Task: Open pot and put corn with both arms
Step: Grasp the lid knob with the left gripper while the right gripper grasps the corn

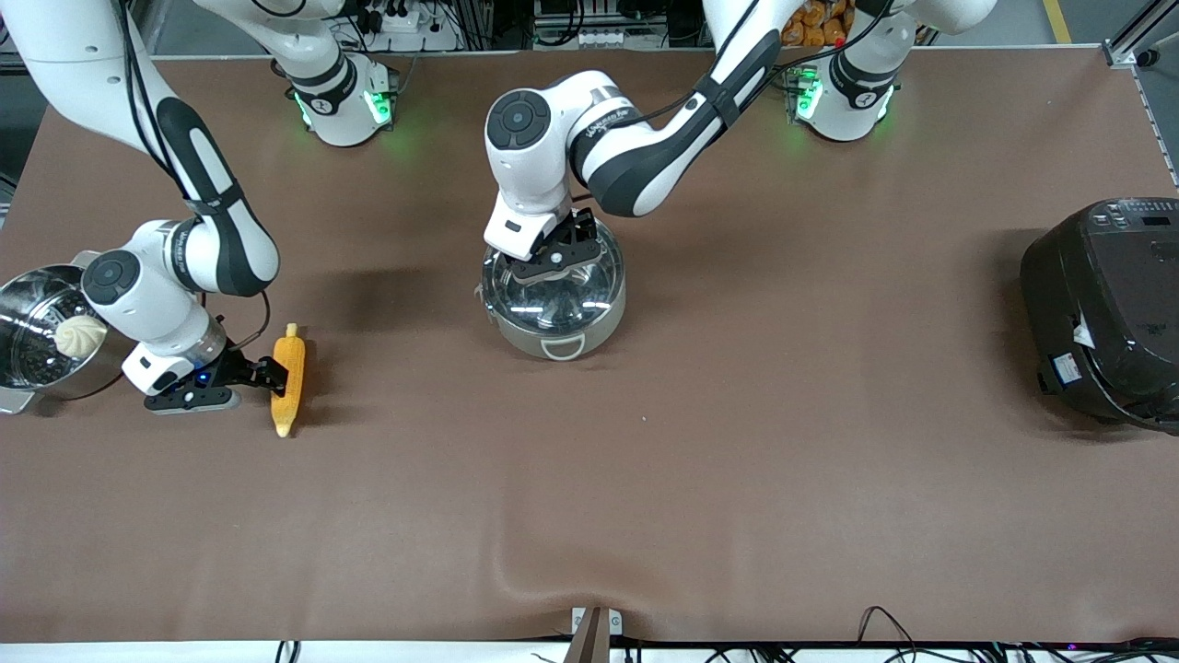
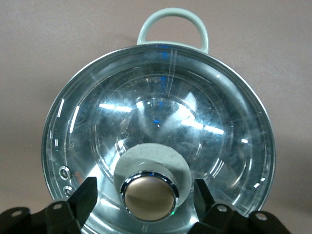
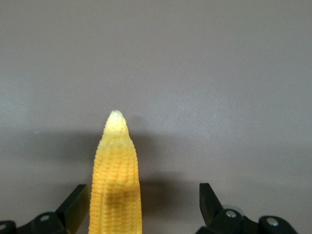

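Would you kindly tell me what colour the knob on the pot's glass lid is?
Coppery, ringed with chrome; the knob shows best in the left wrist view.

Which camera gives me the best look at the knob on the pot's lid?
The left wrist view: the knob fills the foreground between the left gripper's fingers. In the front view that gripper hides it. The right wrist view shows only the corn.

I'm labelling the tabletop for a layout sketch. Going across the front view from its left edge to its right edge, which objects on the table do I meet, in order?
Steamer pot with the white bun → corn → pot with glass lid → black cooker.
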{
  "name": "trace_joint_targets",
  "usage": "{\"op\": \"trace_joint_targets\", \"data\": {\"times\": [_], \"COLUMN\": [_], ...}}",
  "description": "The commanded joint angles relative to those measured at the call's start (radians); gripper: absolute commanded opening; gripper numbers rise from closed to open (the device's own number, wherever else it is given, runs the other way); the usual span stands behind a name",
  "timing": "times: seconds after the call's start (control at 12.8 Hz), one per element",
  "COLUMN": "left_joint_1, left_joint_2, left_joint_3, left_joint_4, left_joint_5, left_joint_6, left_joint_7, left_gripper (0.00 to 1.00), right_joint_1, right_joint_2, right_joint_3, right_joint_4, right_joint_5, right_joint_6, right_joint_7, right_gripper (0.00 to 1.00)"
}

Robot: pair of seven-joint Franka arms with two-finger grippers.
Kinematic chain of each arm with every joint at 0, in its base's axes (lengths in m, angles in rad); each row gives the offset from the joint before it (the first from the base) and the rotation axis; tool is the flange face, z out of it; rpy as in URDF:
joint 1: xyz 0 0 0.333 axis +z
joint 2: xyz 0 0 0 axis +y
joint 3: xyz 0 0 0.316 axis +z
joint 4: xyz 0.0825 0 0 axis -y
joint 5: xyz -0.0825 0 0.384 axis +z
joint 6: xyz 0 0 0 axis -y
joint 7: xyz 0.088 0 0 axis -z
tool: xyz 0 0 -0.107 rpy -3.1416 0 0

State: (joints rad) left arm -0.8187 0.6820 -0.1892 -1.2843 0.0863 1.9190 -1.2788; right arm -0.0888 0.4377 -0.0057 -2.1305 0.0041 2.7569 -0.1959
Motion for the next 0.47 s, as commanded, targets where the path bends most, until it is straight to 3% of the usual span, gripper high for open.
{"op": "trace_joint_targets", "data": {"times": [0.0,0.39], "left_joint_1": [-0.007,-0.008], "left_joint_2": [0.013,0.013], "left_joint_3": [0.002,0.002], "left_joint_4": [0.020,0.014], "left_joint_5": [0.021,0.020], "left_joint_6": [-0.002,-0.002], "left_joint_7": [-0.004,-0.013], "left_gripper": [0.79,0.28], "right_joint_1": [0.003,0.020], "right_joint_2": [0.045,0.082], "right_joint_3": [0.010,0.013], "right_joint_4": [-0.005,-0.006], "right_joint_5": [0.001,0.008], "right_joint_6": [0.058,0.063], "right_joint_7": [-0.013,-0.011], "right_gripper": [1.00,1.00]}}
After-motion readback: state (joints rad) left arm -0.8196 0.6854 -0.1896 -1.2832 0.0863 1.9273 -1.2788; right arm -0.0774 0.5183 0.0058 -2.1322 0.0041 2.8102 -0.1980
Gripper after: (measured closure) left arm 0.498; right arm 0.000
